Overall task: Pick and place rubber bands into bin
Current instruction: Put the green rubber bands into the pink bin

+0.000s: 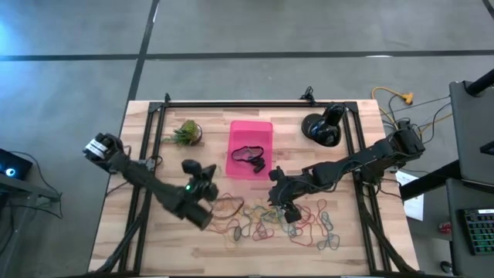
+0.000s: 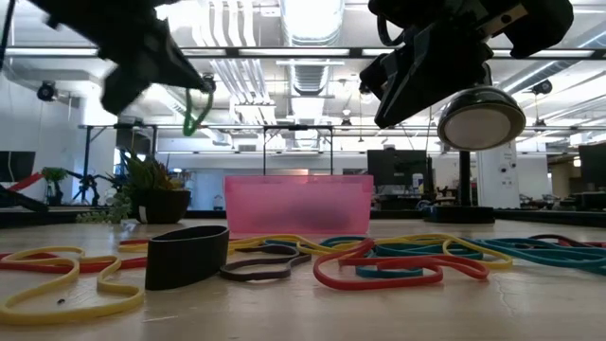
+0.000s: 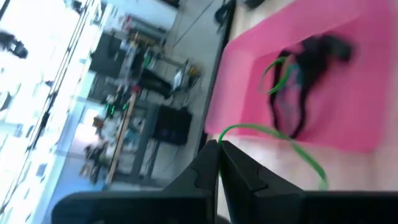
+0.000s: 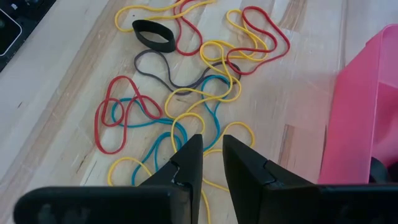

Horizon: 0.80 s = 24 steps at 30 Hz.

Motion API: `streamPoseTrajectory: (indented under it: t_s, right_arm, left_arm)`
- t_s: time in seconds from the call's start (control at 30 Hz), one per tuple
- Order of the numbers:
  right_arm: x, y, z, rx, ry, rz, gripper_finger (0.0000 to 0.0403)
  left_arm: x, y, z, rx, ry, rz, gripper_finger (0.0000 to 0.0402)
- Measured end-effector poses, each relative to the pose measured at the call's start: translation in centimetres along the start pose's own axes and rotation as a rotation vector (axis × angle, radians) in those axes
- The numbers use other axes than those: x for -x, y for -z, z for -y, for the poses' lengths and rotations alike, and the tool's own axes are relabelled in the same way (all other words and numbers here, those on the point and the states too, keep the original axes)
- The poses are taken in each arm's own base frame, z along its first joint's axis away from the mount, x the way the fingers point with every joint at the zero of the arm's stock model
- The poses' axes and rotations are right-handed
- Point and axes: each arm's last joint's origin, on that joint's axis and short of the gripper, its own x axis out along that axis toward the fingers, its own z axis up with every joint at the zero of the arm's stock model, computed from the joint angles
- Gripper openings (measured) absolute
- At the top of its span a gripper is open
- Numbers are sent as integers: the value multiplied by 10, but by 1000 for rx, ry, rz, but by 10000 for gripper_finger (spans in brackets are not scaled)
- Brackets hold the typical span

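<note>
The pink bin (image 1: 251,139) stands at the table's middle far side, with a couple of dark bands (image 3: 298,87) lying in it. Many coloured rubber bands (image 1: 266,222) lie loose on the wood nearer the front, also in the right wrist view (image 4: 186,93). My left gripper (image 1: 210,176) is up off the table just left of the bin, shut on a green rubber band (image 3: 261,130). My right gripper (image 4: 212,149) hovers over the loose bands, right of the bin's near end. Its fingers stand slightly apart with nothing between them. My left gripper pinches the green band's one end (image 3: 225,132) between its two fingertips. The fingers come nearly level from the table's left, pointing at the bin. The rest of the loop hangs slack below the fingers (image 2: 194,114), lifted clear of the table.
A small potted plant (image 1: 185,133) stands left of the bin and a round black object (image 1: 323,127) to its right. A wide black band (image 2: 187,256) lies among the loose ones. Black frame rails (image 1: 255,103) run along the table's far side and both flanks.
</note>
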Motion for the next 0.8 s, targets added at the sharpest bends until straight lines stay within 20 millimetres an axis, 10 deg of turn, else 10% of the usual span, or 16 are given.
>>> streamPoseTrajectory:
  t_s: [0.8]
  right_arm:
    - [0, 0, 0, 0, 0, -1, 57]
  left_arm:
    - [-135, -30, -51, -99, 181, -36, 0]
